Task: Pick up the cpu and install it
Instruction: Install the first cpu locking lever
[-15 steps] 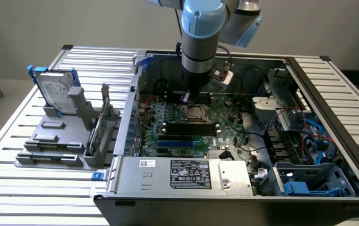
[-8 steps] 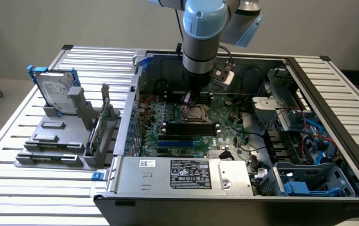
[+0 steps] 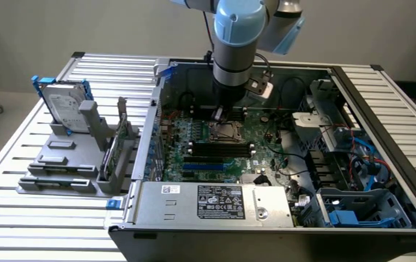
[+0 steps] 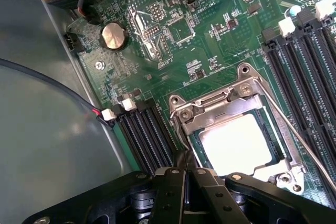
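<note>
End effector: black, clenched, empty, just beside socket
CPU: small square silver-grey metal-topped chip, seated in socket frame

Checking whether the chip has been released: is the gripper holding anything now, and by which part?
Nothing is held. The black gripper is shut with nothing between its fingers, beside the socket frame where the silver-grey square cpu lies.

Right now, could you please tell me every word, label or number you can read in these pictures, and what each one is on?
None can be read with confidence.
White and black labels on the power supply: print too small.
Label on the hard drive: too small.
White silkscreen lettering on the motherboard: blurred, not legible.
The cpu in the socket frame: glare, no marking readable.
</note>
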Controlling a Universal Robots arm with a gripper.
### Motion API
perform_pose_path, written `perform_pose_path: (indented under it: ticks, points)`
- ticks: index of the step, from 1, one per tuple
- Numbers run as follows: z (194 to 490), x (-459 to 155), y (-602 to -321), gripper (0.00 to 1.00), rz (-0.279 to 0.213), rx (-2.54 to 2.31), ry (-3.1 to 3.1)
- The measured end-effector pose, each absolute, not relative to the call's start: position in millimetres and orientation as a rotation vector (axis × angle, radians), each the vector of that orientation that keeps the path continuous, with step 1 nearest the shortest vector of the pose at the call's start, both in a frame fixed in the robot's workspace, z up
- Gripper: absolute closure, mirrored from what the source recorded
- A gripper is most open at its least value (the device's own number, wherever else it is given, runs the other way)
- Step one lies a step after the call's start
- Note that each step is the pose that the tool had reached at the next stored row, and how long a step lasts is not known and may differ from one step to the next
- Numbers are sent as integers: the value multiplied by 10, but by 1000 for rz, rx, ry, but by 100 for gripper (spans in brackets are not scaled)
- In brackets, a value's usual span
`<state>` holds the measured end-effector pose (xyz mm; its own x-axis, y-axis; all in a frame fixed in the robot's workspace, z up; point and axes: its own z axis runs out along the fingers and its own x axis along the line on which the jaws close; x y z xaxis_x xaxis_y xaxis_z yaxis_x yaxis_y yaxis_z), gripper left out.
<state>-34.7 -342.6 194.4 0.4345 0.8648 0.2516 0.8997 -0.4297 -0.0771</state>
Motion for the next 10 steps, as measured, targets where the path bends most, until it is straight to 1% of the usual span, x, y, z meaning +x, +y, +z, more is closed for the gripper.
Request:
perform_pose_path:
  ticks: [10]
  points:
    - [1936,-299,-3436,89,-263,-2467,-1582]
